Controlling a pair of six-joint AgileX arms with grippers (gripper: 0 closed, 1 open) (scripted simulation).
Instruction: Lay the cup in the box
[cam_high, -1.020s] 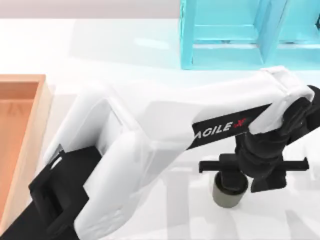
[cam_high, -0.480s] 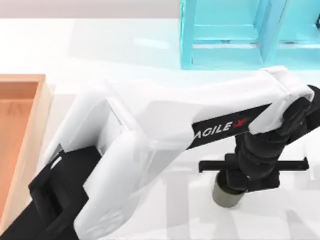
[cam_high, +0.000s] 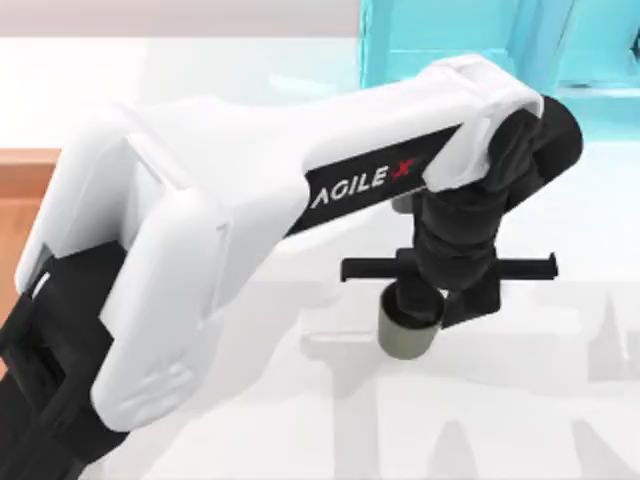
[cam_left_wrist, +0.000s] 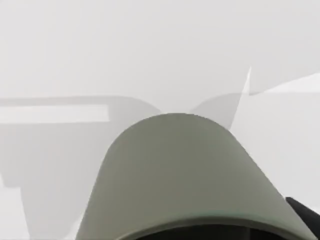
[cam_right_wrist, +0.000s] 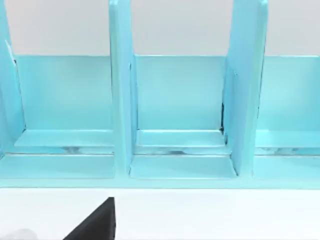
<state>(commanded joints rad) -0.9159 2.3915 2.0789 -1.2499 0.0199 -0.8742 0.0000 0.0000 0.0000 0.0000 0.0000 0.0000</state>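
The left gripper (cam_high: 425, 305) is closed on the cup (cam_high: 405, 330), holding it upright above the table (cam_high: 250, 60), right of centre. The box (cam_high: 25, 170) sits at the left edge, well apart. Grasp appears complete; transport to the box and release remain.

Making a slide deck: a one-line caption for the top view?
Left gripper holds the cup above the white table.

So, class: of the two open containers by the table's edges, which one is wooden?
The box at the table's left edge: orange-brown wood. The shelf-like frame at the back is light blue.
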